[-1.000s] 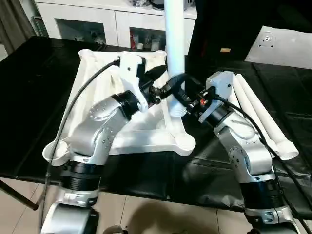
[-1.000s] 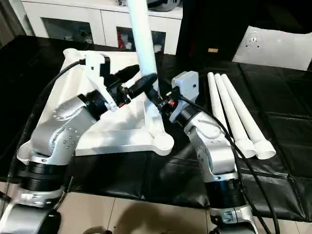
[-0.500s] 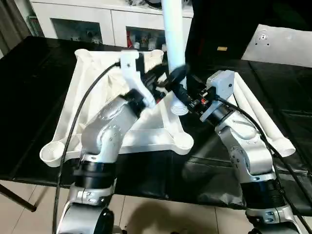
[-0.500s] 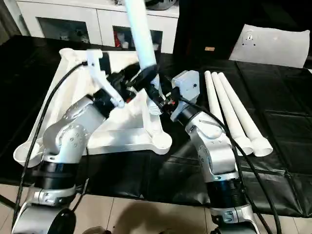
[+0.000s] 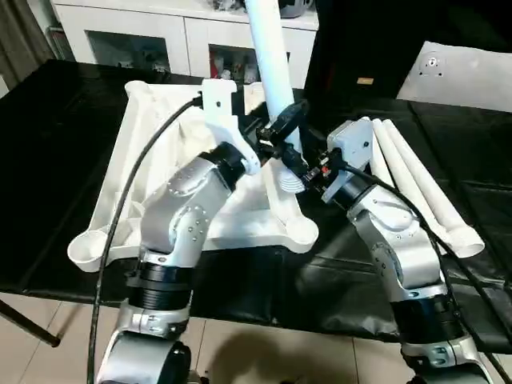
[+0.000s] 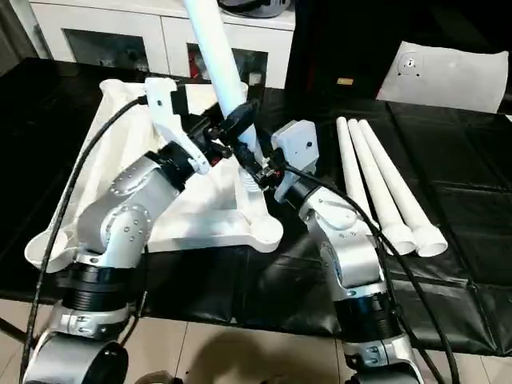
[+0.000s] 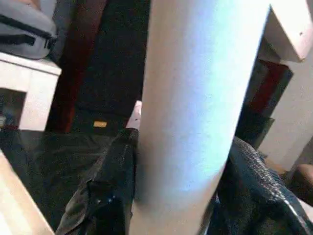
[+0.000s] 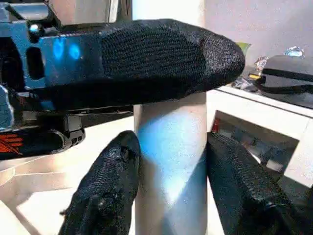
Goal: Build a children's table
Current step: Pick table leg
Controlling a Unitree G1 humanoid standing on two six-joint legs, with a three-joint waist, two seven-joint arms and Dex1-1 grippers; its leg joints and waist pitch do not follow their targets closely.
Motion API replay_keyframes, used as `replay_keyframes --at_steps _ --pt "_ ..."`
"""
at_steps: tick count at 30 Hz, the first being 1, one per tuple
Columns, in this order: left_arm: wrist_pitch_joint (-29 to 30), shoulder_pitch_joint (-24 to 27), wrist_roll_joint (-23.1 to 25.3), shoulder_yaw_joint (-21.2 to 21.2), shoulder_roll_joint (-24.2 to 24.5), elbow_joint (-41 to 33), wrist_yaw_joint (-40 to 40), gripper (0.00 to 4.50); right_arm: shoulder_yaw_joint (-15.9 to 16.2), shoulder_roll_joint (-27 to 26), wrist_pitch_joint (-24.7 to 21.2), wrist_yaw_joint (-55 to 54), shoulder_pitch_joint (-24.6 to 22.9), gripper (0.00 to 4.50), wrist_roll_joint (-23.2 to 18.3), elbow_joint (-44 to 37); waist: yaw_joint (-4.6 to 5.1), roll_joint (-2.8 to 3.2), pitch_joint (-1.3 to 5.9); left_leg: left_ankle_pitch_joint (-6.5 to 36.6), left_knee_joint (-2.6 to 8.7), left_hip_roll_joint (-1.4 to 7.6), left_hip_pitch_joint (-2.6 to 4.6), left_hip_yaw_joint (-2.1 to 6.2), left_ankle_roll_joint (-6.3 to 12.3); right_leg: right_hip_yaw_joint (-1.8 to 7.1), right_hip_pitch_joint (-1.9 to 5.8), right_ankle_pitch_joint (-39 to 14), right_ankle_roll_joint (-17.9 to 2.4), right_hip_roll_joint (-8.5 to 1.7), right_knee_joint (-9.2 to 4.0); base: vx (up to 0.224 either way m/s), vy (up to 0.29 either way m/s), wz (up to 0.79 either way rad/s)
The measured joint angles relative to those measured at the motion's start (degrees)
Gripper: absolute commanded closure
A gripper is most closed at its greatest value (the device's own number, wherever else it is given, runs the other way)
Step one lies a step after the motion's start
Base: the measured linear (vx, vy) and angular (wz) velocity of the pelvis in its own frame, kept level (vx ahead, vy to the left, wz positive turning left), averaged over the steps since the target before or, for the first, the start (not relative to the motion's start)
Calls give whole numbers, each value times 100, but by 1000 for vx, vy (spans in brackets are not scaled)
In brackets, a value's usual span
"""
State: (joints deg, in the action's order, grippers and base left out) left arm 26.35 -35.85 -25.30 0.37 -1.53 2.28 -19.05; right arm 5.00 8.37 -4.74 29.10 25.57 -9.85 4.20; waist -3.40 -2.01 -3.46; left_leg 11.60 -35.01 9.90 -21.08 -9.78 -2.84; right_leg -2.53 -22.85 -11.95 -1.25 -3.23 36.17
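The left gripper [image 5: 282, 132] was clamped across the raised leg [image 5: 268, 44], its fingers [image 7: 115, 181] pressed to both sides of the tube. The right gripper [image 5: 302, 170] held the same leg lower down, just above its ridged end. That end hung tilted over the tabletop [image 5: 152, 160], near the corner socket [image 5: 302, 231], not seated. To the right, three spare legs [image 5: 416, 180] lay together. If you had pushed down while tilted, the end could have jammed or skidded the tabletop.

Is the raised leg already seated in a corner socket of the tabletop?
No: the leg has its ribbed end above the tabletop, inward from the near corner socket.
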Motion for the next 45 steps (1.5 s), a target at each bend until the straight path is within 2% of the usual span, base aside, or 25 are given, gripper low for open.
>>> replay_keyframes --at_steps 16,17,19,23,26,30,31,37,41,45 --pt "73 -9 -253 211 -22 12 -79 248 41 -45 15 -11 96 272 32 38 -1 -1 0 -1 -3 0 -2 0 2 0 -1 3 0 0 -1 0 0 0" --pt "73 -19 -253 219 -6 31 -79 248 39 -49 2 -14 96 237 27 38 0 -1 0 -1 -3 0 -2 0 2 0 -1 3 0 0 -1 0 0 0" --pt "71 -69 -252 226 40 98 -85 248 1 -93 -77 -1 96 200 -106 38 1 -1 0 -2 -3 0 -2 0 3 -1 -1 4 0 0 -1 0 0 0" --pt "-8 -254 -186 444 301 393 -67 254 -71 -109 -276 204 93 174 -533 -202 32 0 -1 -3 -2 0 0 0 4 0 -2 9 2 0 0 0 0 0" --pt "-38 -332 -186 576 506 552 -115 257 -191 -18 -643 497 79 143 -973 -527 5 0 0 -3 -3 0 -2 0 4 0 -1 10 2 0 -4 0 0 0" --pt "-3 -410 -192 618 760 722 -318 257 -350 148 -1060 630 6 127 -1320 -734 -22 0 -1 -4 -5 0 -3 0 6 0 0 11 1 -1 -3 0 0 0" --pt "15 -419 -194 620 806 731 -365 259 -402 166 -1137 628 -1 104 -1365 -759 -24 0 0 -5 -5 0 -2 0 7 0 0 12 1 -1 -3 0 0 0" --pt "413 -444 -445 600 1085 754 -1026 259 -687 764 -2282 648 154 60 -1767 -826 -25 0 -1 -10 -11 -2 -2 0 4 0 2 19 3 -4 -2 0 0 0" --pt "743 -562 -785 565 1312 751 -1610 259 -676 1163 -3021 1131 200 23 -2219 -878 -25 0 -1 -15 -10 -1 -1 0 0 -2 1 20 4 -3 0 0 0 0" --pt "1024 -594 -989 437 1448 725 -2173 259 -590 1417 -3405 1646 240 20 -2630 -1109 -28 -1 -1 -15 -10 -1 -2 0 1 -1 1 20 4 -3 0 0 0 0"
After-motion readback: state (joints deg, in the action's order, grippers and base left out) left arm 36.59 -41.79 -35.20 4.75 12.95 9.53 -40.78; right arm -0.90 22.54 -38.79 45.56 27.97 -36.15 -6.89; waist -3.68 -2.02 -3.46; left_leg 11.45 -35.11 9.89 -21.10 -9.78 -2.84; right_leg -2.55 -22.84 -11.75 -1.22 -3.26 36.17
